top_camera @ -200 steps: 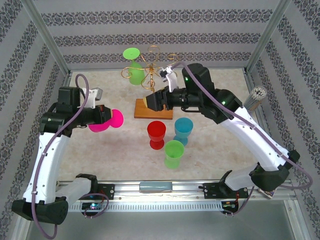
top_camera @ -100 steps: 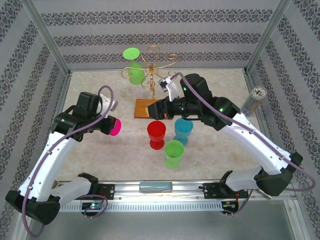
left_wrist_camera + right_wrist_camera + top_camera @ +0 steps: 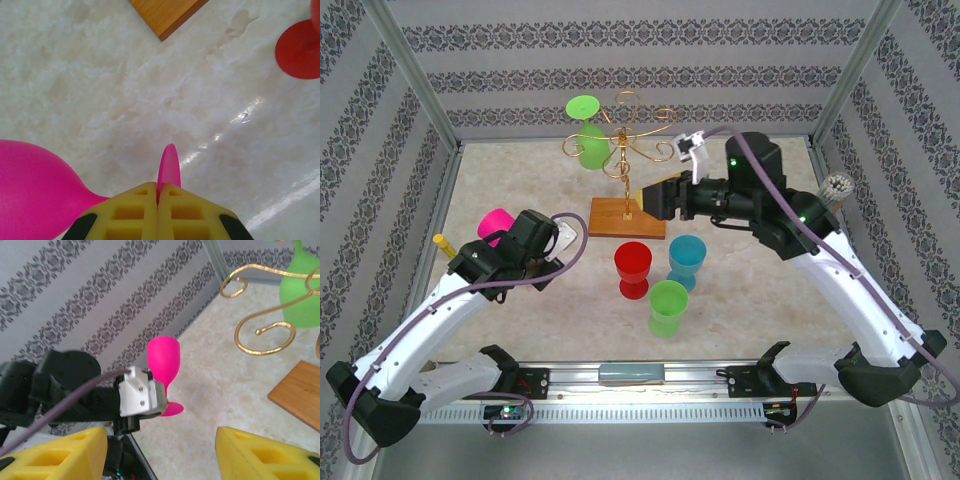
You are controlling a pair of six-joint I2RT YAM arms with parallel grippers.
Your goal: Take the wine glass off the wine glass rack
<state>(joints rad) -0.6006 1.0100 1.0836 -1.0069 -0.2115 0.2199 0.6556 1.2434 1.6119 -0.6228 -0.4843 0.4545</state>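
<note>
The gold wire wine glass rack [image 3: 623, 128] stands on its brown wooden base [image 3: 612, 219] at the back middle. A green wine glass [image 3: 591, 147] hangs upside down from its left arm, and its bowl [image 3: 299, 294] shows beside the gold scrolls [image 3: 260, 333]. A pink wine glass [image 3: 495, 222] is held upright in the air near the left wall. My left gripper [image 3: 158, 193] is shut on the edge of its foot [image 3: 169, 167]; bowl [image 3: 163, 361] and foot show past my open right gripper [image 3: 162, 456]. That right gripper [image 3: 648, 199] hovers empty over the base's right end.
Red [image 3: 632, 267], blue [image 3: 687, 257] and green [image 3: 668, 306] goblets stand upright in a cluster at the table's middle, just in front of the wooden base. A bristly grey brush [image 3: 834, 190] leans at the right wall. A short yellow stick [image 3: 443, 243] lies by the left wall.
My left arm has swung down and inward, and the pink glass has gone from sideways to upright nearer the left wall. My right gripper has pulled back slightly to the right.
</note>
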